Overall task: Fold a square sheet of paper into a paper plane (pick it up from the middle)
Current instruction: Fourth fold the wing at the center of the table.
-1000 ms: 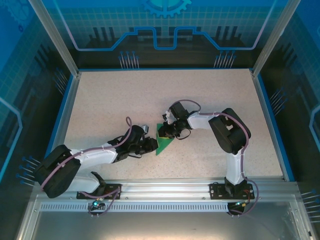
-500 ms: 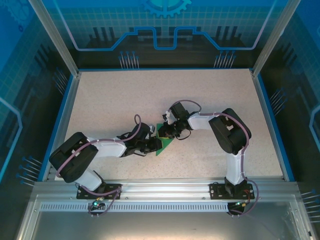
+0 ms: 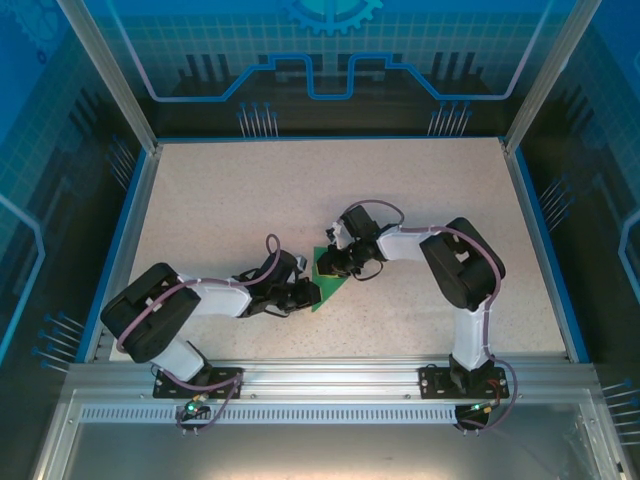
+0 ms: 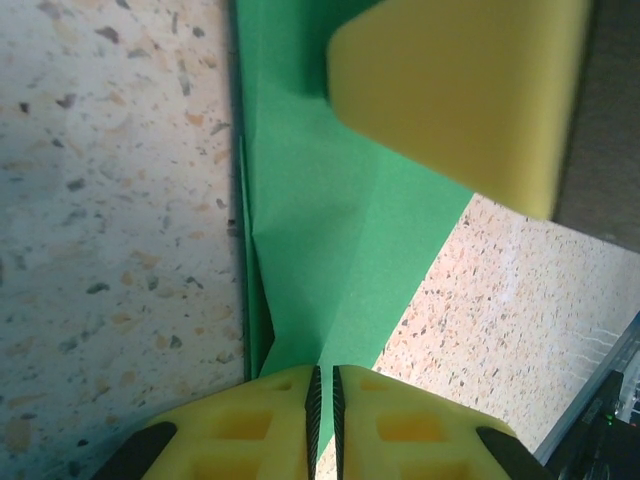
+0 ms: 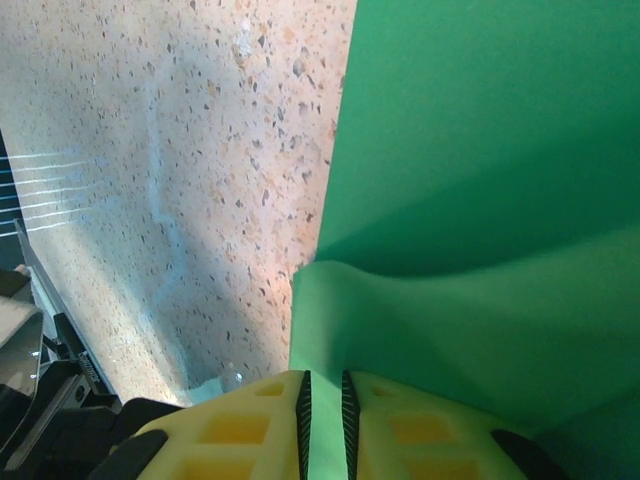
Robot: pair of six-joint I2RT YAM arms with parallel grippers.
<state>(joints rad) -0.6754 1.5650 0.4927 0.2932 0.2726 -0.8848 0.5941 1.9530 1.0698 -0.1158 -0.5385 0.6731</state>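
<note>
Nearest, the left gripper (image 3: 304, 292) lies low over the table (image 3: 230, 200). Its yellow pads are pressed almost together on the near end of the green paper (image 3: 331, 284). The paper, folded into a layered triangle with its point to the right, rests near the table's middle between the two grippers. Just beyond, the right gripper (image 3: 326, 262) lies over the paper's far end, with nothing caught between its narrowly parted pads.
</note>
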